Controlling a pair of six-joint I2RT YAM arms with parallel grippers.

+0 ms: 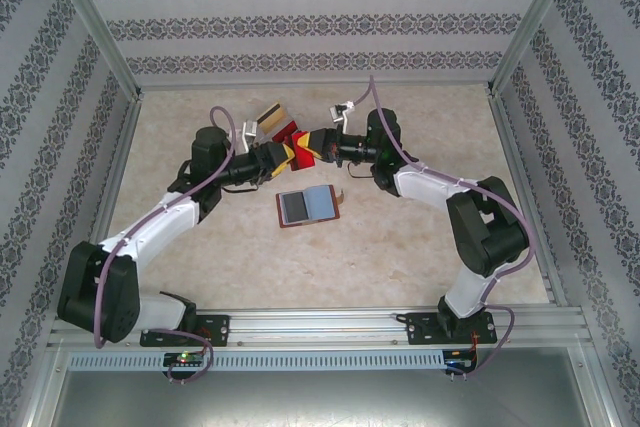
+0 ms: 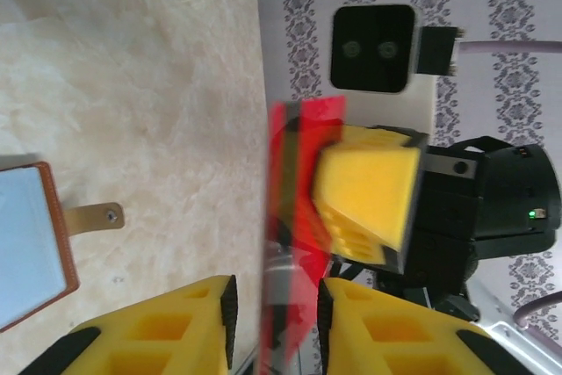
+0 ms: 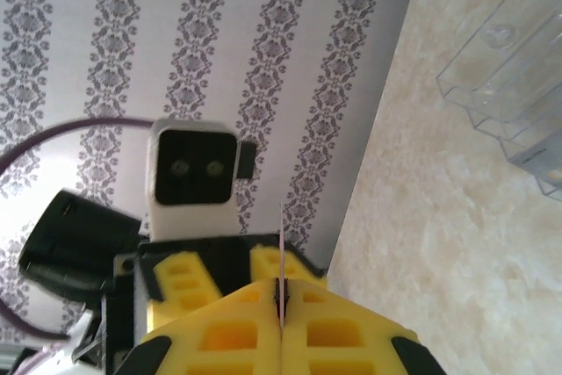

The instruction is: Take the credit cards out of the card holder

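**Extracted card passing between pincers in mid-air**

We find the left pincer (image 2: 277,296) part-open, slack around the red credit card (image 2: 303,173). The right pincer (image 3: 281,292) is clamped on it. The card holder (image 1: 310,207) lies open on the desk (image 1: 420,242). Next, we judge, the left should back off.

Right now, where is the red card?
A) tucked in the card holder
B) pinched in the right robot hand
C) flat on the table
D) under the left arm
B: the right gripper is shut on the thin edge of the red card, while the card holder lies open on the table.
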